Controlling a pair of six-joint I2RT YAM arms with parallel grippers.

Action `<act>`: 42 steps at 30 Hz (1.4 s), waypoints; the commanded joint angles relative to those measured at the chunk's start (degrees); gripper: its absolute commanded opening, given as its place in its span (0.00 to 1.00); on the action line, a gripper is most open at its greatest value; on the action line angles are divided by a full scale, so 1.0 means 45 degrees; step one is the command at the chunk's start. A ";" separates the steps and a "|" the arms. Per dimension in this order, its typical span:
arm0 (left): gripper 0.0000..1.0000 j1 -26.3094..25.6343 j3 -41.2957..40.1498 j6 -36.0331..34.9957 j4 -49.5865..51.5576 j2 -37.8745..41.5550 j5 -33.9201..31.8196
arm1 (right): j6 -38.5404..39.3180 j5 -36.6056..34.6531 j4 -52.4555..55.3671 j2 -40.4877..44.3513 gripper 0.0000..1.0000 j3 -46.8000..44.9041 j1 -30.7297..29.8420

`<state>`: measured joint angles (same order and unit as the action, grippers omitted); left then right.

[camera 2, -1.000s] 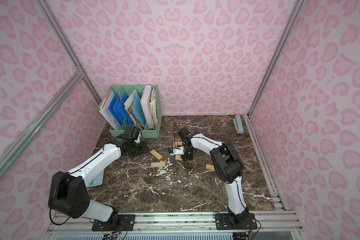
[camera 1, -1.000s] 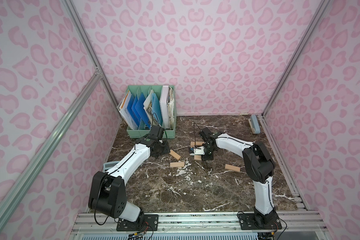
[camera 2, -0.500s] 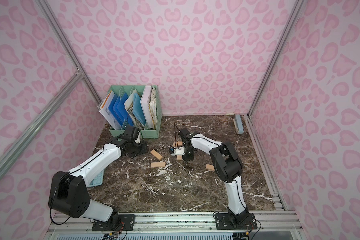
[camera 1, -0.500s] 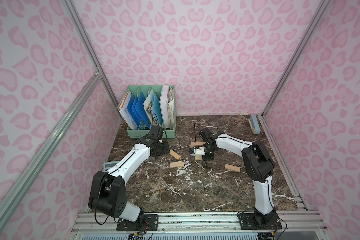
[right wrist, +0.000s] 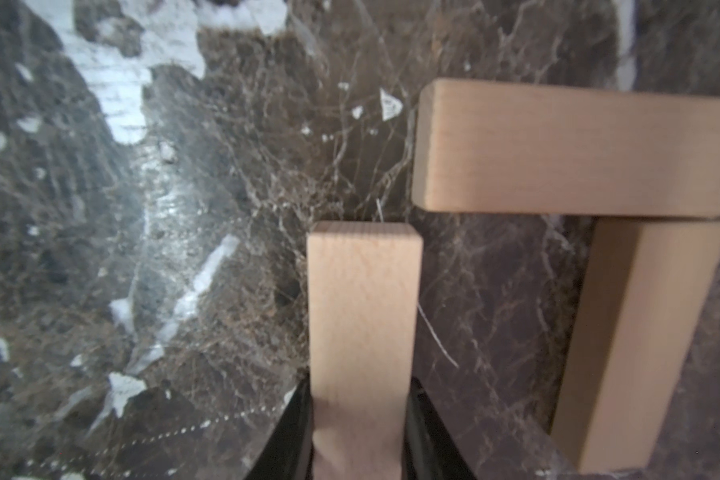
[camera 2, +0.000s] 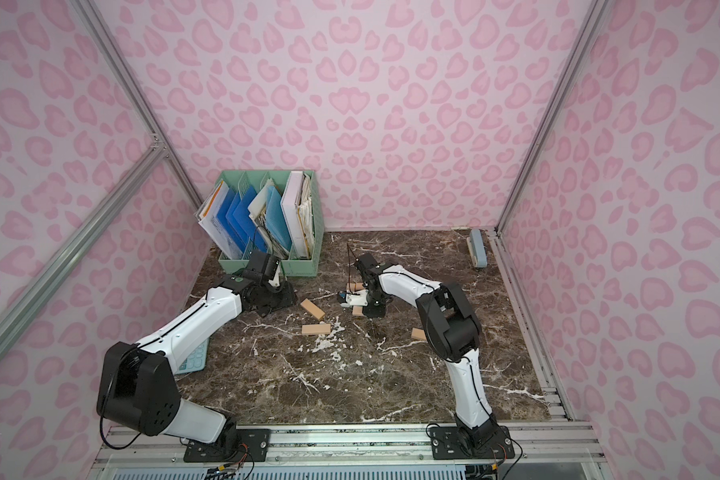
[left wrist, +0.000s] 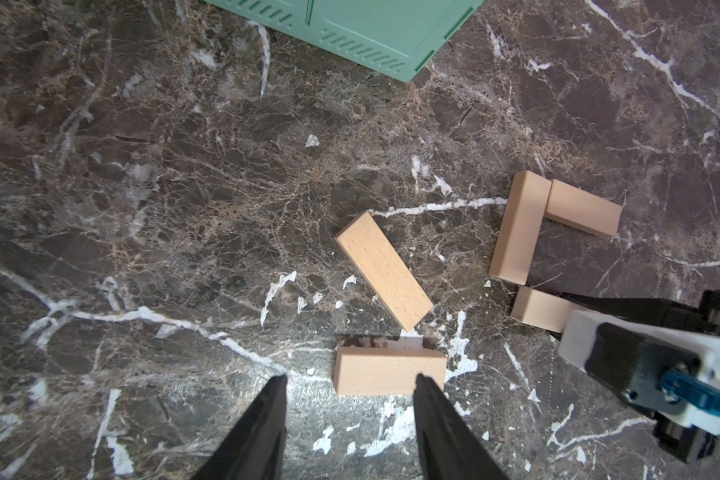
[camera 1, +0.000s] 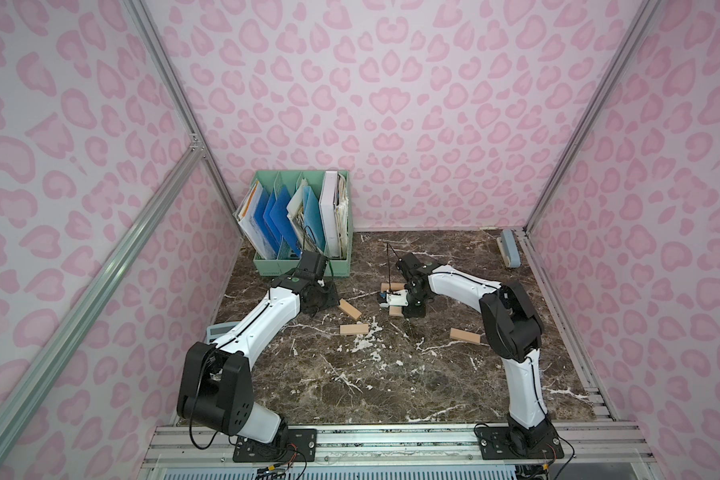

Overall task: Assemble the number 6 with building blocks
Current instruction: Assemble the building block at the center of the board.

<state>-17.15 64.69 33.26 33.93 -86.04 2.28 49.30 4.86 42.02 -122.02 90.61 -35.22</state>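
Observation:
Two building blocks form an L-shaped corner (left wrist: 516, 224) (left wrist: 582, 212), seen close in the right wrist view (right wrist: 578, 149) (right wrist: 641, 340). My right gripper (right wrist: 358, 390) (camera 1: 404, 309) is shut on a third block (right wrist: 362, 299) low over the table, its free end just short of the L's end. Loose blocks lie flat: a diagonal one (camera 1: 349, 309) (left wrist: 383, 270), one (camera 1: 354, 328) (left wrist: 389, 372) just ahead of my left gripper's tips, and one (camera 1: 465, 335) at the right. My left gripper (left wrist: 350, 382) (camera 1: 323, 297) is open and holds nothing. No whole number 6 shows.
A green file organizer (camera 1: 304, 266) with folders stands at the back left, close behind my left wrist. A calculator (camera 1: 221, 331) lies under the left arm by the left wall. A grey-blue bar (camera 1: 509, 248) lies in the back right corner. The table is dark marble (camera 1: 371, 386).

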 commanded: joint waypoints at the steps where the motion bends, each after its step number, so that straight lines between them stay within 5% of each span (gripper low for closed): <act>1: 0.53 0.0040 0.0076 -0.0065 -0.0058 -0.0118 0.0132 | -0.0153 -0.0158 0.0233 -0.0090 0.10 0.0051 0.0018; 42: 0.53 0.0196 0.0019 -0.0076 -0.0138 -0.0218 0.0254 | -0.0362 0.0033 0.0116 -0.0310 0.14 0.0275 -0.0117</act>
<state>-16.40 64.79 32.86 33.89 -87.13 3.18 48.05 4.64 42.09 -122.89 91.83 -35.62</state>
